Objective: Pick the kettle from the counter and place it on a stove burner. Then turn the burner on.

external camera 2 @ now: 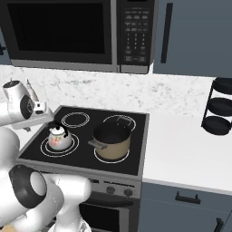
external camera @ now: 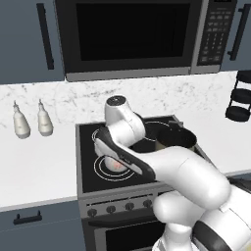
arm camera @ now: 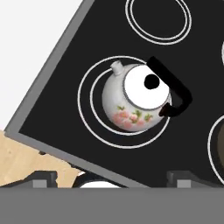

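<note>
Plain white counter (external camera: 39, 166) runs along the left of the stove, with two pale bottles (external camera: 32, 120) standing side by side near the backsplash. Black glass cooktop (external camera 2: 136, 136) comes next, marked with white double rings. Front left ring, the stove burner (arm camera: 87, 113), carries the kettle (arm camera: 135, 98): small, round, white, reddish flowers printed low on its side, short spout, black arched handle folded to one side, black knob on the lid. It sits upright within the rings, slightly off centre in the hand view. Gripper (arm camera: 111, 179) hangs above it, apart from it, the two dark fingertips (arm camera: 41, 178) spread wide and holding nothing. In the left base view the white arm covers most of the kettle; only a pale pink patch shows under the forearm.

Tan pot (external camera 2: 111, 140) with a dark inside stands on the front right ring, just beside the kettle, not touching. Row of dark knobs (external camera 2: 120, 191) lines the stove front below. Microwave (external camera 2: 72, 31) hangs above the stove; its keypad carries small writing too blurred to read. Black tiered rack (external camera 2: 219, 106) stands on the counter at the far right. No brand or label can be read anywhere.
</note>
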Robot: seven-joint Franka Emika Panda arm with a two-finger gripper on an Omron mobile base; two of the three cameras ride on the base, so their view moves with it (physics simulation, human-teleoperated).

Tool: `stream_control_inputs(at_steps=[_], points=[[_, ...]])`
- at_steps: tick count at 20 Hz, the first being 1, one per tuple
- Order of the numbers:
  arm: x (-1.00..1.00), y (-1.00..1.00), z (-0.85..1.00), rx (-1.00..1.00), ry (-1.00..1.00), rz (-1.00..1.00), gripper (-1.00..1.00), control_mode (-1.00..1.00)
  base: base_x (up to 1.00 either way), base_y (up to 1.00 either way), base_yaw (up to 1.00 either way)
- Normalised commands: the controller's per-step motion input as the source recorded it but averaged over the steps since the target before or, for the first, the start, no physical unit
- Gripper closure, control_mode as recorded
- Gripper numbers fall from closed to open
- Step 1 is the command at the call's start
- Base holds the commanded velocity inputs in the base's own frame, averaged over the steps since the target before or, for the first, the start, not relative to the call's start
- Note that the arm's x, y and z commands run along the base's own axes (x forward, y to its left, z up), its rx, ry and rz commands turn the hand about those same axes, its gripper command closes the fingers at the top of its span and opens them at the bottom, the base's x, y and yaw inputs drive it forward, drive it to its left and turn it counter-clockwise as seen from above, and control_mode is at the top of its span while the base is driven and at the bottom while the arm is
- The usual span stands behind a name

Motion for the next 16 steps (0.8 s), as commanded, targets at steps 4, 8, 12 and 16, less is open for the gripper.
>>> stream_control_inputs(at_steps=[4,8,12,16], points=[[-0.30,0.51,0.00,-0.02,0.00,-0.15,-1.00,-1.00,0.00,0.00,0.00],[-0.06,0.48,-0.26,-0.06,0.02,-0.12,-1.00,-1.00,0.00,0.00,0.00],[-0.16,0.42,-0.55,0.00,0.00,-0.09,-1.00,-1.00,0.00,0.00,0.00],[-0.16,0.23,-0.37,0.00,-0.07,-0.06,-1.00,-1.00,0.00,0.00,0.00]])
